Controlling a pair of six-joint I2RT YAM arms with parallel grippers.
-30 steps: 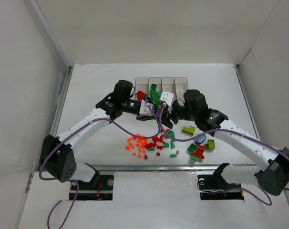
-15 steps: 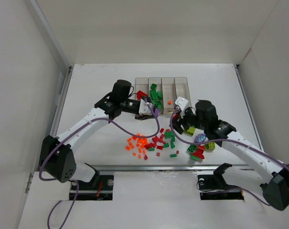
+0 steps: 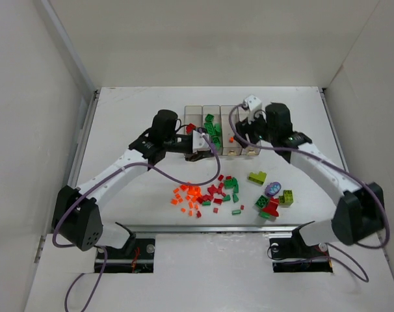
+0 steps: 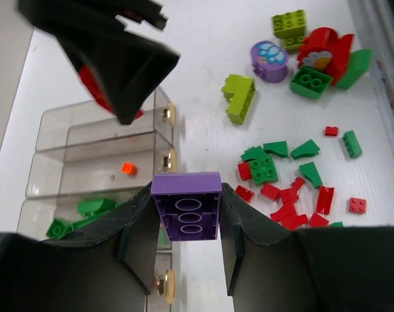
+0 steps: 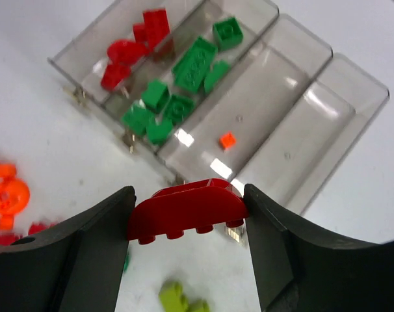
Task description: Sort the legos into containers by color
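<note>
Left gripper (image 4: 186,195) pinches a purple brick (image 4: 186,208) over the containers' (image 5: 327,127) near end. Right gripper (image 5: 189,200) pinches a red curved brick (image 5: 184,213) above them. Loose legos (image 3: 216,192) lie scattered in front.

Counted four clear bins (image 5: 343,114) in one row, two grippers: left gripper (image 4: 186,214), right gripper (image 5: 187,214). Logged one purple brick (image 4: 186,205), one red curved brick (image 5: 187,209), one orange bit (image 5: 227,139) binned. Tallied two lime pieces (image 4: 240,97) and one purple round piece (image 4: 269,53) on desk (image 3: 145,117).
</note>
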